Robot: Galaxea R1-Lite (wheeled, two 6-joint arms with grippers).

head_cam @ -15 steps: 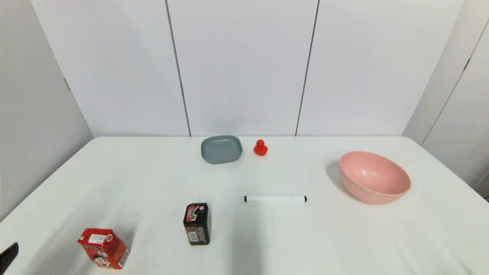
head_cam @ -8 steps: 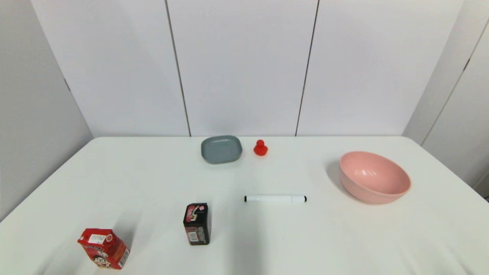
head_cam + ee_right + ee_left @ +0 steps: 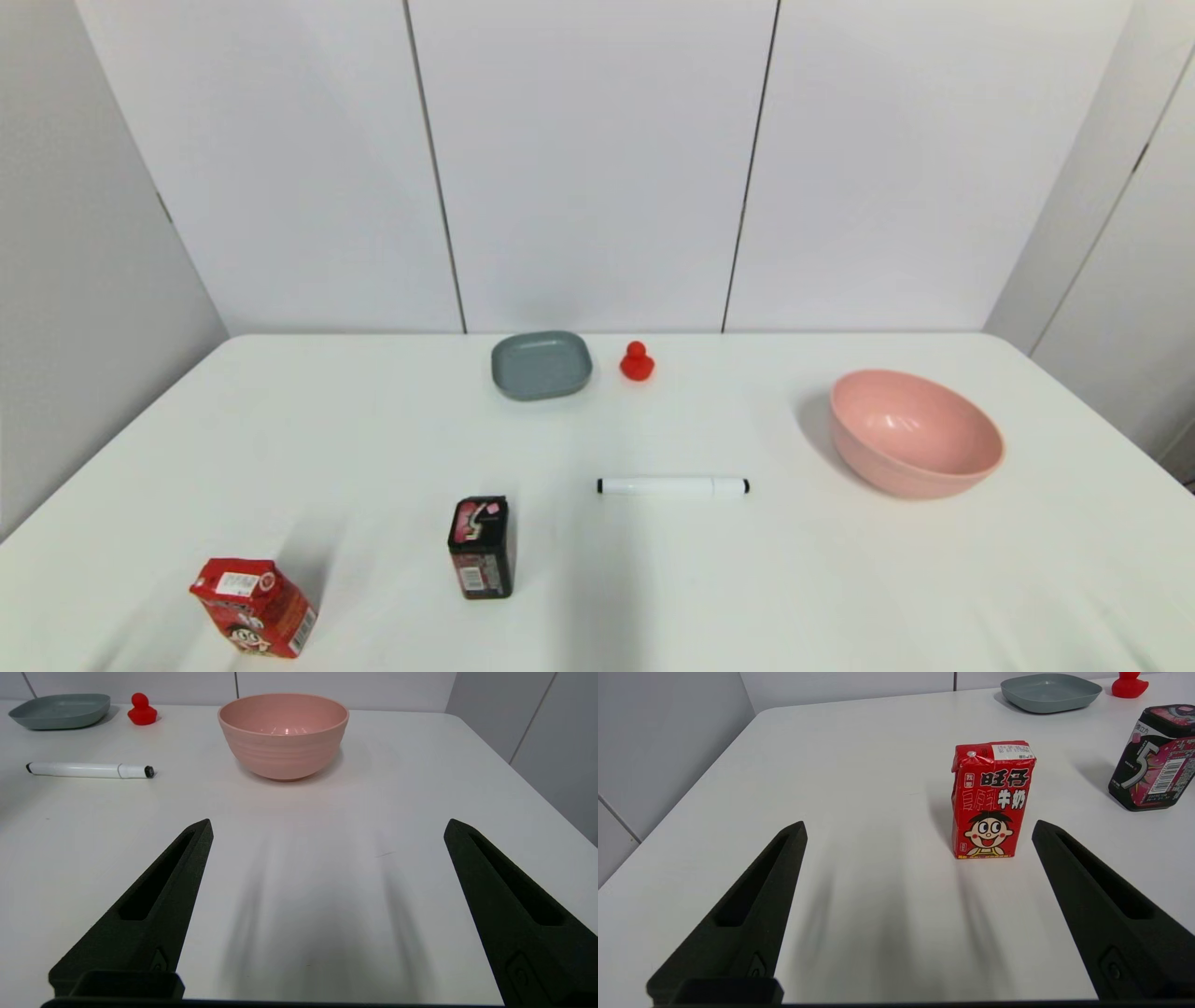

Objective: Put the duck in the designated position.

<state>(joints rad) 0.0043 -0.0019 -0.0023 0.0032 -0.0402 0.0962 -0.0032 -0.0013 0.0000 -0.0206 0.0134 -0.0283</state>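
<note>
The small red duck stands upright on the white table near the far edge, just right of a grey plate; it also shows as the duck and the duck in the wrist views. Neither arm shows in the head view. My left gripper hovers open over the near left table, with the red milk carton ahead of it. My right gripper is open over the near right table, empty, facing the pink bowl. The designated position carries no mark that I can see.
A pink bowl sits at the right. A white marker lies across the middle. A dark gum tin stands front centre and the red carton front left. The table edge runs along the left.
A dark bit of the left arm that showed at the head view's lower left edge one second ago has withdrawn out of view. The objects have not moved.
</note>
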